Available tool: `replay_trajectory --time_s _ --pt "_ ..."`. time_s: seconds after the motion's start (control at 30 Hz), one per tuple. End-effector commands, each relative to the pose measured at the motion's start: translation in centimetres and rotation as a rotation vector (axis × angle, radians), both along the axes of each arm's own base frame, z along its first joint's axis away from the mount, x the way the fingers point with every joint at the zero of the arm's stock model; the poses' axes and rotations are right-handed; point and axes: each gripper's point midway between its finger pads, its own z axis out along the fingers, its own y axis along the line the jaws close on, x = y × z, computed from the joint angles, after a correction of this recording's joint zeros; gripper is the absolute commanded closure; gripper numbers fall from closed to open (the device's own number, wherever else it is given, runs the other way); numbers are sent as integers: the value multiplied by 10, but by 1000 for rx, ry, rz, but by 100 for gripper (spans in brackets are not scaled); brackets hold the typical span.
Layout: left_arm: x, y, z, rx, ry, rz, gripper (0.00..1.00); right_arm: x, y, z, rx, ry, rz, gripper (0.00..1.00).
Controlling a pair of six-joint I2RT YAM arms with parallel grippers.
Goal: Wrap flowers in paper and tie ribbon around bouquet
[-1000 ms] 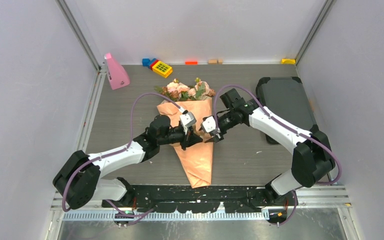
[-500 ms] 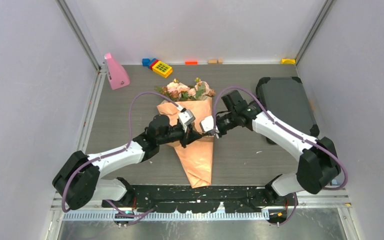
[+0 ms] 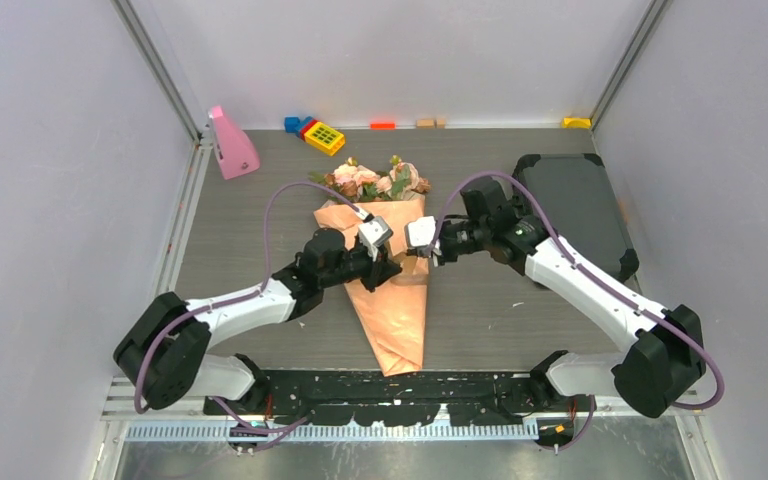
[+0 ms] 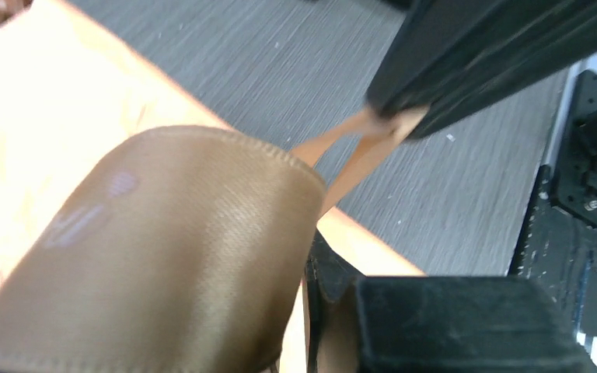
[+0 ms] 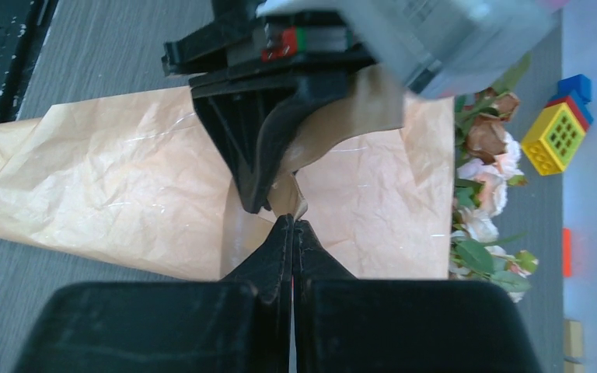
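The bouquet lies on the table, a peach-orange paper cone with the flowers at its far end. The tan ribbon crosses the cone's middle. My right gripper is shut on the ribbon; its closed tips pinch a small fold of ribbon above the paper. In the left wrist view those black tips pull two ribbon strands taut. My left gripper is held above the cone facing it. A wide ribbon loop hides one of its fingers, so its jaw gap is unclear.
A pink object stands at the back left. Yellow and blue toy blocks and small blocks lie along the back wall. A black case lies at the right. Walls enclose the table.
Both grippers have shifted along the cone toward the flowers. The right gripper has closed on the ribbon, and the right arm's elbow has swung out to the right.
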Motion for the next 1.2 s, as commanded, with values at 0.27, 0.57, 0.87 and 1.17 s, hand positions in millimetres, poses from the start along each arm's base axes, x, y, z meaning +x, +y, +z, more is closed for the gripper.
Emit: replay_trajectory --time_s 0.27,0.57,0.87,1.17 --pt "22 16 -24 55 44 99 91 16 -4 52 36 -82 -94 99" --pt "23 34 -9 6 30 206 100 36 -24 59 60 -10 -373 99" --pt "37 41 23 -145 53 354 100 14 1 35 233 356 -690 99" --pt "46 32 21 -195 124 384 100 -21 42 16 388 632 -639 99"
